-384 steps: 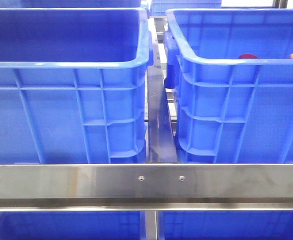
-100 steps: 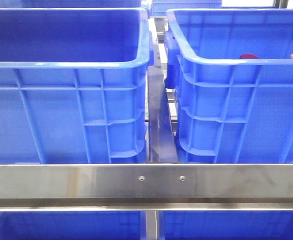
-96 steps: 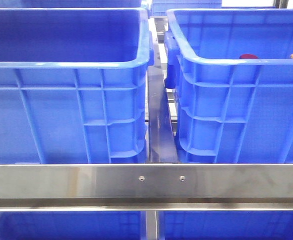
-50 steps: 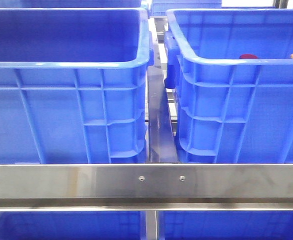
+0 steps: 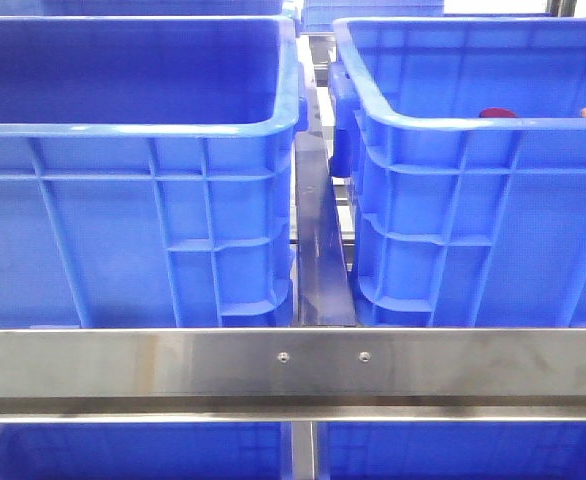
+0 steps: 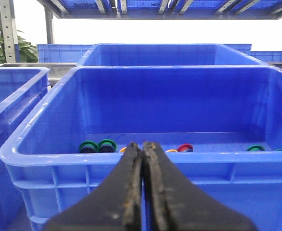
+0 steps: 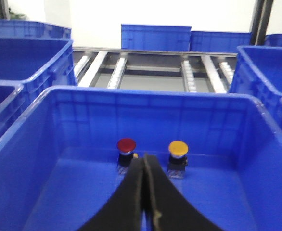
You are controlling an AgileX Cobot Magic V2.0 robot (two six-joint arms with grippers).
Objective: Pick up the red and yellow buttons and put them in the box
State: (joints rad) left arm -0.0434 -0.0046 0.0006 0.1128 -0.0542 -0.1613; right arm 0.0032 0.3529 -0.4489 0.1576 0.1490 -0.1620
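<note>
R gripper (image 7: 145, 185) closed, empty | L gripper (image 6: 142, 173) closed, empty | red button (image 7: 126, 145), yellow button (image 7: 178, 147) upright in right crate (image 5: 453, 122) | risk: closed jaws topple buttons

Both crates stand open-topped, so entry is from above: the right crate (image 7: 256, 139) has bare floor all around the red button (image 7: 126, 145) and yellow button (image 7: 178, 148), while the left crate (image 6: 35, 144) holds scattered parts along its floor.
</note>
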